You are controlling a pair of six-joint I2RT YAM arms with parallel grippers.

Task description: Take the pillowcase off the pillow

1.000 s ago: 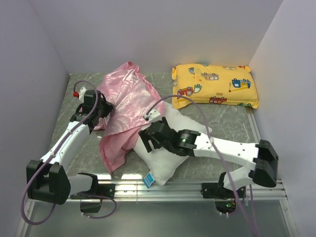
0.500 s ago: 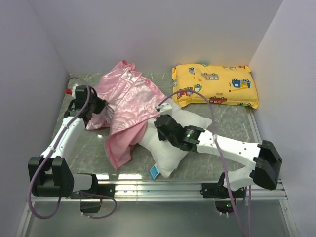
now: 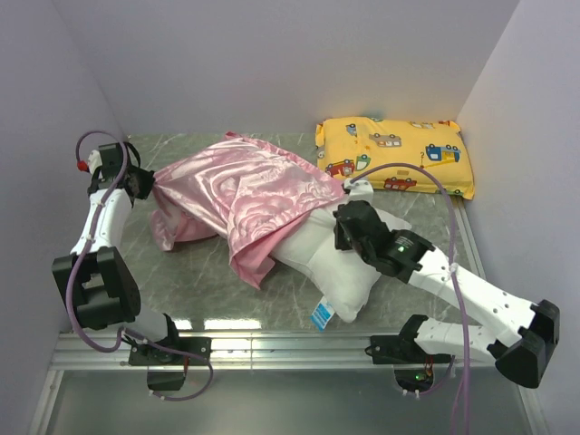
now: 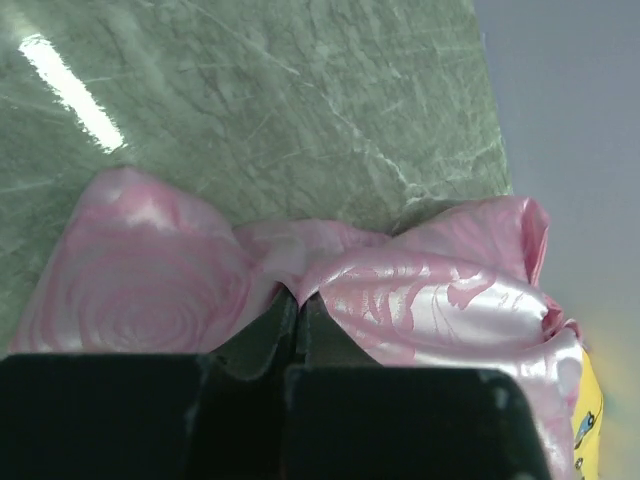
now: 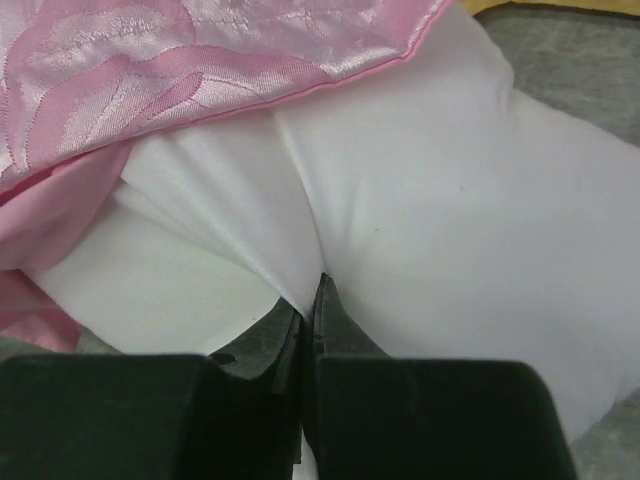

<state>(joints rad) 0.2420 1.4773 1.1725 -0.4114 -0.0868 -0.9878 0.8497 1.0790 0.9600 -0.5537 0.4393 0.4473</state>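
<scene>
Top external: one pillowcase (image 3: 254,186), one white pillow (image 3: 319,252), one yellow pillow (image 3: 399,156).

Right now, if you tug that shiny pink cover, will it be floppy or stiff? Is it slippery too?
Probably floppy: the pillowcase sags and crumples into folds where the left gripper pinches it. It is likely slippery too, since its surface shines like satin. It also looks light, draping loosely over the pillow.
</scene>
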